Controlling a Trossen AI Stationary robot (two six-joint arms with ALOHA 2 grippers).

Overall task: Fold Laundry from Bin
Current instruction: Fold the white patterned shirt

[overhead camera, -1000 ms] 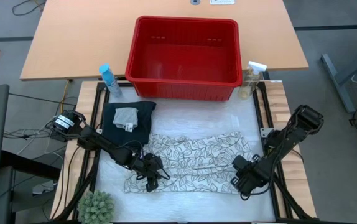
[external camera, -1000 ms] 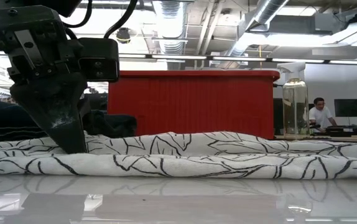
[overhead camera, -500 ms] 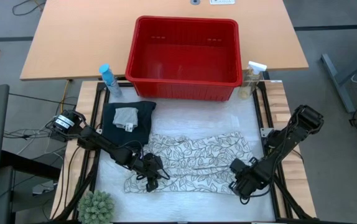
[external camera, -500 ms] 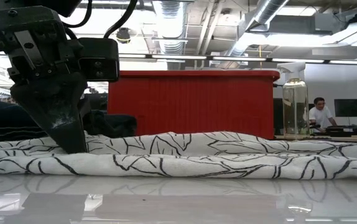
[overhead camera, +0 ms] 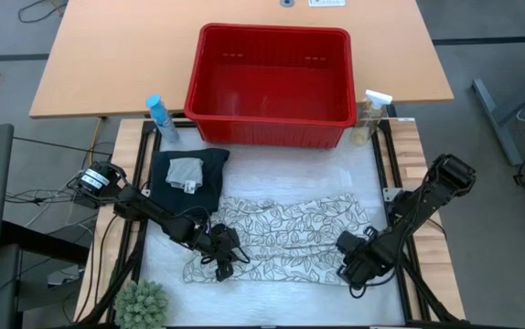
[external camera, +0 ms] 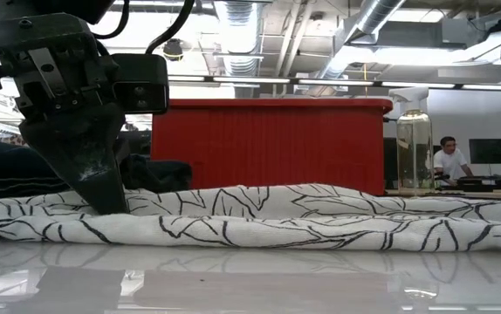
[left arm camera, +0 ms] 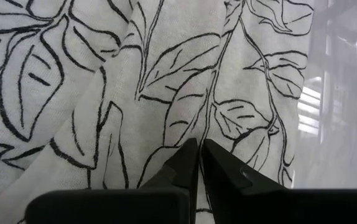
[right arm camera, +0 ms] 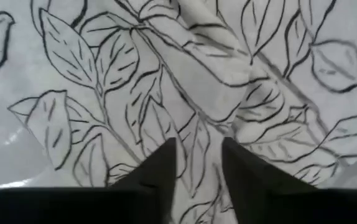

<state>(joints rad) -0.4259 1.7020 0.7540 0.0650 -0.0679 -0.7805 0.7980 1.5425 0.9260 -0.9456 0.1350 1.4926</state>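
The right gripper (right arm camera: 196, 163) has crept slightly inward along the white leaf-print cloth (overhead camera: 281, 238), fingers part-open over a fold, gripping nothing yet. The left gripper (left arm camera: 198, 158) stays pinched shut on the cloth's opposite edge, so a fold looks close.

No legible text, labels or numbers anywhere.

2 dark jointed arms (overhead camera: 157, 212), black cables, tapered fingers (left arm camera: 185, 165)
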